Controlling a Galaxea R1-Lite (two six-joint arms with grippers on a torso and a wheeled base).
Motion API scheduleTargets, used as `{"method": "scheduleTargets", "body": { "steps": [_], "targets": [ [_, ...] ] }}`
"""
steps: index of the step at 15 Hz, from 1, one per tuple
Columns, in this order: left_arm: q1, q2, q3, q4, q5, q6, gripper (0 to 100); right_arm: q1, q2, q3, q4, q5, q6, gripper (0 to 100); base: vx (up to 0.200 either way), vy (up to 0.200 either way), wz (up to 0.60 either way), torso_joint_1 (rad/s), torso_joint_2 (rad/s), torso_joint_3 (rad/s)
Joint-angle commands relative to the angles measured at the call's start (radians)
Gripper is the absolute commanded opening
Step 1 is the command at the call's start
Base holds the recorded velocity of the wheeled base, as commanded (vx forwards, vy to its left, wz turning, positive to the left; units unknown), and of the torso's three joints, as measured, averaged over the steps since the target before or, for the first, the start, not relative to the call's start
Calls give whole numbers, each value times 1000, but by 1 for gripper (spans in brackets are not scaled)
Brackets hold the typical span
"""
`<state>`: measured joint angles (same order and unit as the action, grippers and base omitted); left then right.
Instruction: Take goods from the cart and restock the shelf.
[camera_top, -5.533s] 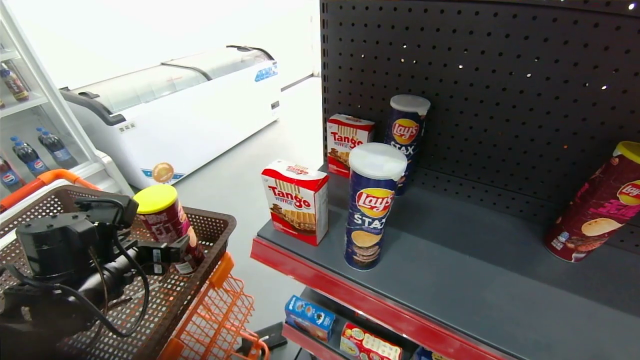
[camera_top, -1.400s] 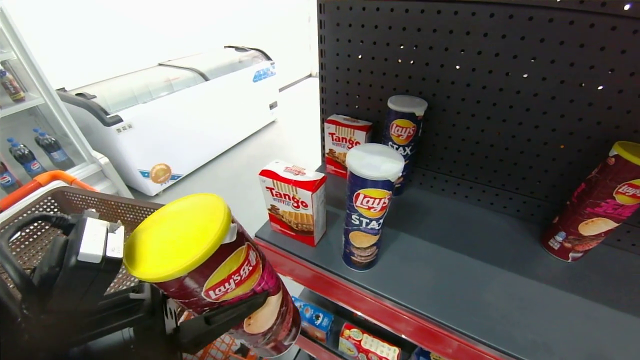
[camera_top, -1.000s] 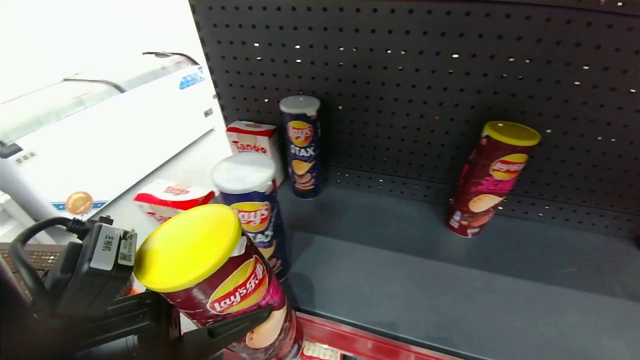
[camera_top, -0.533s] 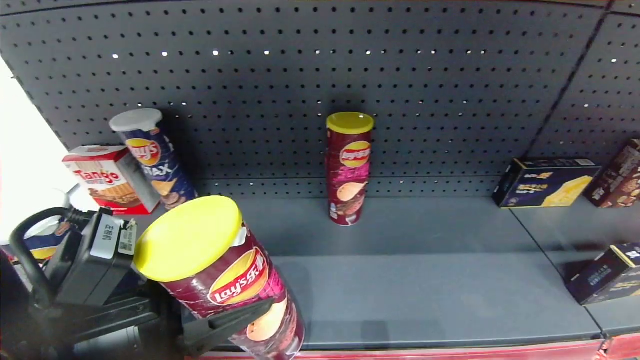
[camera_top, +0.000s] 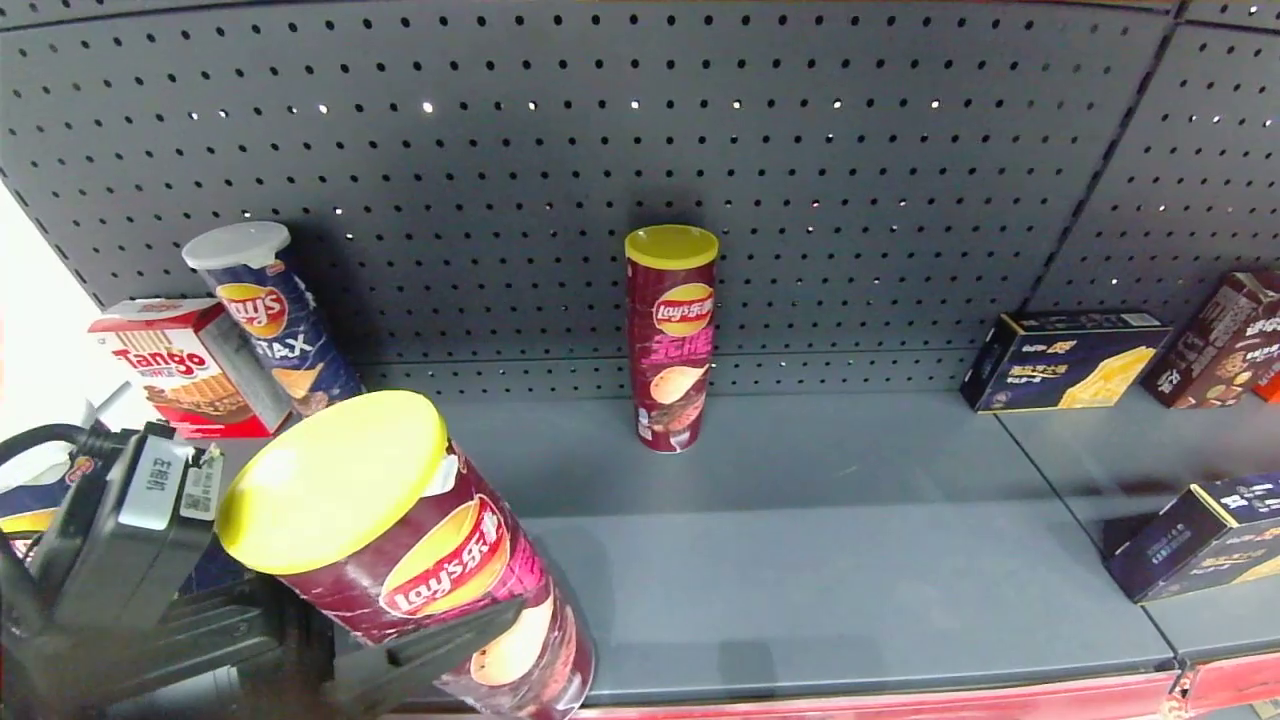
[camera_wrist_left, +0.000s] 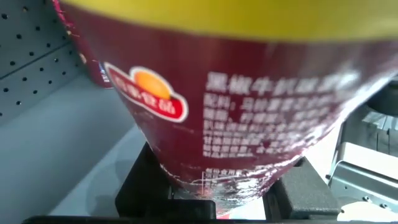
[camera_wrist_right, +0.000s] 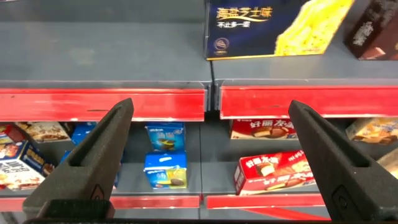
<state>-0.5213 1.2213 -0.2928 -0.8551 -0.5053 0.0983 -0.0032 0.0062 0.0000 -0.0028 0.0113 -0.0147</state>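
Holding tilted chip can (camera_top: 400, 540) clamped in left gripper (camera_top: 405, 650) at shelf (camera_top: 800, 600) front edge; best to straighten upright, carry ahead-right of gripper beside matching can (camera_top: 670, 340), set flat before letting go

The left gripper (camera_top: 350, 640) now holds the maroon chip can (camera_top: 400, 540) up out of the cart basket, tilted at lower left over the shelf (camera_top: 800, 580) front edge; the head camera faces farther right.
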Motion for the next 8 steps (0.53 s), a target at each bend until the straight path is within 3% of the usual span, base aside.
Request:
{"method": "scheduleTargets", "body": {
  "steps": [1, 2, 8],
  "targets": [
    [0, -19, 24, 2, 2, 0, 0, 0, 0, 0, 0, -1, 1, 100, 0, 0, 600, 2, -2, -2],
    [0, -23, 41, 2, 5, 0, 0, 0, 0, 0, 0, -4, 7, 100, 0, 0, 600, 2, -2, 2],
    [0, -36, 76, 2, 44, 6, 0, 0, 0, 0, 0, -2, 4, 100, 0, 0, 0, 0, 0, 0]
  ]
}}
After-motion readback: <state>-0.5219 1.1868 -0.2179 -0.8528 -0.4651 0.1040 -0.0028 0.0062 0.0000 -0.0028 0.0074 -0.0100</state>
